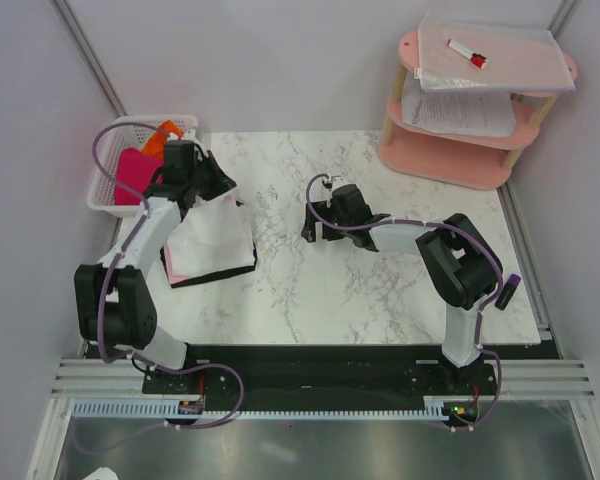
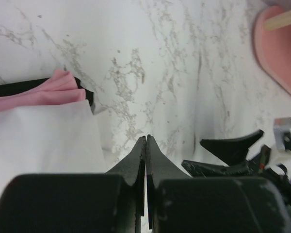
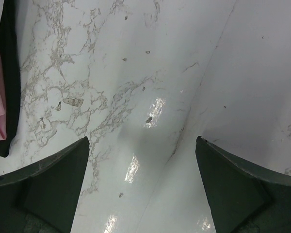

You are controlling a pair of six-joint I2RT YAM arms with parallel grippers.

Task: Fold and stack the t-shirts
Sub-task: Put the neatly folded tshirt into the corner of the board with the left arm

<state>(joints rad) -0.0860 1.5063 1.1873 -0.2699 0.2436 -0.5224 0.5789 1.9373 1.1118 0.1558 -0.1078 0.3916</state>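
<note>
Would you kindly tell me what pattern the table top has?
White marble with grey veining; the table shows it best in the top external view.

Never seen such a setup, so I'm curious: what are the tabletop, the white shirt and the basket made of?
Tabletop: looks like marble, white with grey veins and glossy, since the lights glare on it; it could be a printed laminate. White shirt: soft matte cloth that lies limp with gentle creases. Basket: probably white plastic, with stiff open lattice walls.
</note>
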